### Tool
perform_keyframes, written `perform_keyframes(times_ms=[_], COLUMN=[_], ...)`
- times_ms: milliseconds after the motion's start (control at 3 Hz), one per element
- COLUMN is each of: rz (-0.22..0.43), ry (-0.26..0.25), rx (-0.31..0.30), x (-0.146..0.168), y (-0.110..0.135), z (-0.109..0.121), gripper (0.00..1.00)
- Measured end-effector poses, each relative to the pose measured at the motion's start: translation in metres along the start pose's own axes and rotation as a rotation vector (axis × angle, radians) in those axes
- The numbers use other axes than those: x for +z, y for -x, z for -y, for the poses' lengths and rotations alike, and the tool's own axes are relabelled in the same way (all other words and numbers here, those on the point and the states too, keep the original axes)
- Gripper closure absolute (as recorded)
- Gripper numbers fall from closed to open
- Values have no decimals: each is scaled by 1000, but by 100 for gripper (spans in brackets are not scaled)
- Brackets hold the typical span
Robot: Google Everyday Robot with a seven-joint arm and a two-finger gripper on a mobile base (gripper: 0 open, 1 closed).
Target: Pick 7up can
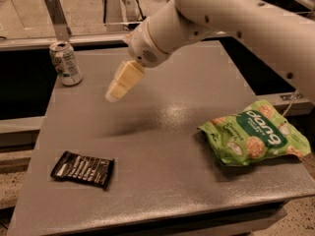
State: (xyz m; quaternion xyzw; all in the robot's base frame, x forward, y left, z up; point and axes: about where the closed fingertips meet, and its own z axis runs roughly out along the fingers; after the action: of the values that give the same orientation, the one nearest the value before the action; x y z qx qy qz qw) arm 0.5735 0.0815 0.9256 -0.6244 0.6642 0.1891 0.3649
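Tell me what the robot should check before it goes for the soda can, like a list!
1. The 7up can stands upright: ok.
2. The tool hangs above the table, to the right of the can and apart from it: ok.
3. Nothing lies on the table between the tool and the can: ok.
4. The black snack packet and the green snack bag lie far from the can: ok.
5. Room behind the can: it sits near the table's far left corner, so a push might tip it off: not ok.
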Motion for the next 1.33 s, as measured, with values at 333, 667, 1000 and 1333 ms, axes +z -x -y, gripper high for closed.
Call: perform_keyframes(times_ms=[333, 667, 1000, 1333], rz=[110, 192, 263, 337], ry=[-5, -16, -28, -13], rx=[21, 45, 80, 119], x=[48, 93, 126, 154], y=[22, 39, 50, 64], z=[23, 45, 66, 74], gripper=[0, 0, 0, 0])
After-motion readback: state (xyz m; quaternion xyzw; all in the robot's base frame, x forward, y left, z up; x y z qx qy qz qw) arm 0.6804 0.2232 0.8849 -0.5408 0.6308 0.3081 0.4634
